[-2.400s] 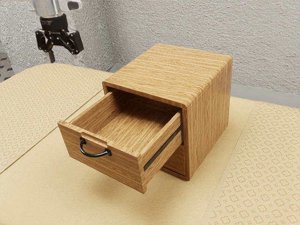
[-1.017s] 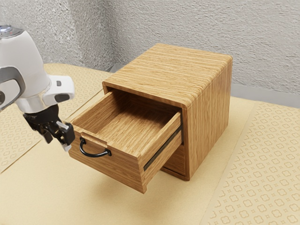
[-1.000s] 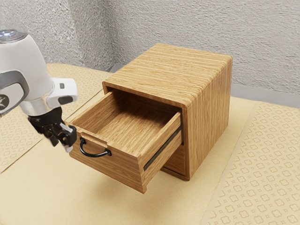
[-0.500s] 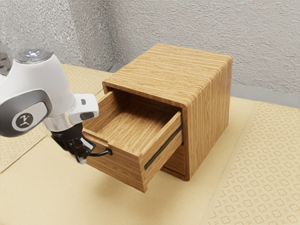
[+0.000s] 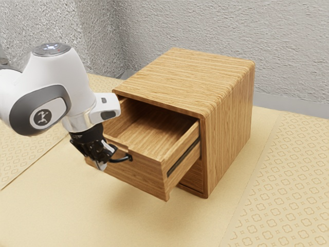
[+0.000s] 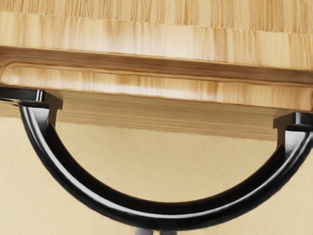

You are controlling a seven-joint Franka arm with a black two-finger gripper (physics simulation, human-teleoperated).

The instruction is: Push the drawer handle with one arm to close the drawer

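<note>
One drawer [image 5: 146, 177] stands out from the upper compartment of your wooden cabinet [image 5: 185, 77], partly open. You can see into it from above, down to its floor and the inner face of its side panel. A dark rail [image 5: 184, 156] runs along the outside of the side panel nearer the camera. Below the drawer, part of a lower front [image 5: 193, 177] is visible within the cabinet frame.

Handle [image 5: 121, 159]: black, curved, fixed to the front face of the drawer by two mounts, beneath a raised lip along the top edge. In the wrist view you see its whole bow, with the middle of the curve next to the fingertips.

Your end effector [image 5: 101, 165] is at the drawer front, pointing downward at a tilt, and covers one end of the handle in the exterior view. Its state: closed, the two tips side by side with a narrow gap, at the outer side of the bow; nothing is gripped. Whether the tips touch the handle, you cannot tell for certain.

Your white and grey arm [image 5: 56, 92] comes in from the exterior view's left. The cabinet rests on the pale yellow worktop [image 5: 154, 226], near a rough grey wall [image 5: 205, 31].
</note>
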